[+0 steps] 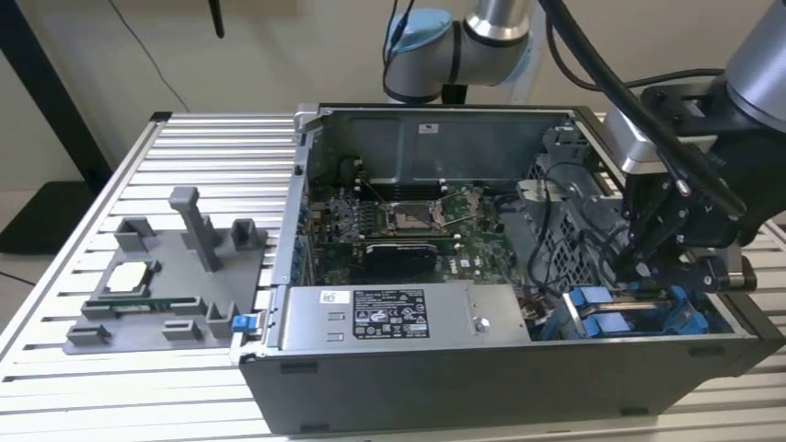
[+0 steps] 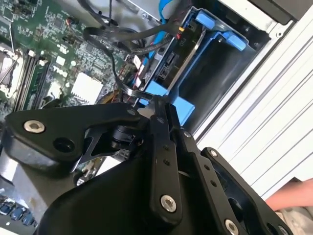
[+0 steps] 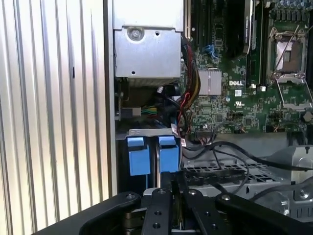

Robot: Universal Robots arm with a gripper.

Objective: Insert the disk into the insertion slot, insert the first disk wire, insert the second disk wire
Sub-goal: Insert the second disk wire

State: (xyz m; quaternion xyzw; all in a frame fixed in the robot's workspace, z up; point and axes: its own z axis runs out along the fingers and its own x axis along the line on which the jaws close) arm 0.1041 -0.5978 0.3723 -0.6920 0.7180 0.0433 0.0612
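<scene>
The disk (image 2: 172,62), dark-edged in its bright blue carrier, is sitting inside the insertion slot (image 2: 193,46) of the drive cage (image 3: 220,172). The gripper (image 2: 159,104) is hanging tip-down just beside it, fingers (image 2: 161,128) pressed together near a black wire (image 2: 117,73).

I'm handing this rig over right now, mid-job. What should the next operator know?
The hand is shut and just above the drive cage, right by the disk's end. Whether it pinches a wire cannot be told.
The disk sits in its blue carrier inside the insertion slot.
Done: the disk insertion looks finished.
Left: the black wires and a blue wire run toward the disk's end, but it cannot be seen whether either is plugged in. Treat both wire steps as unconfirmed.
</scene>
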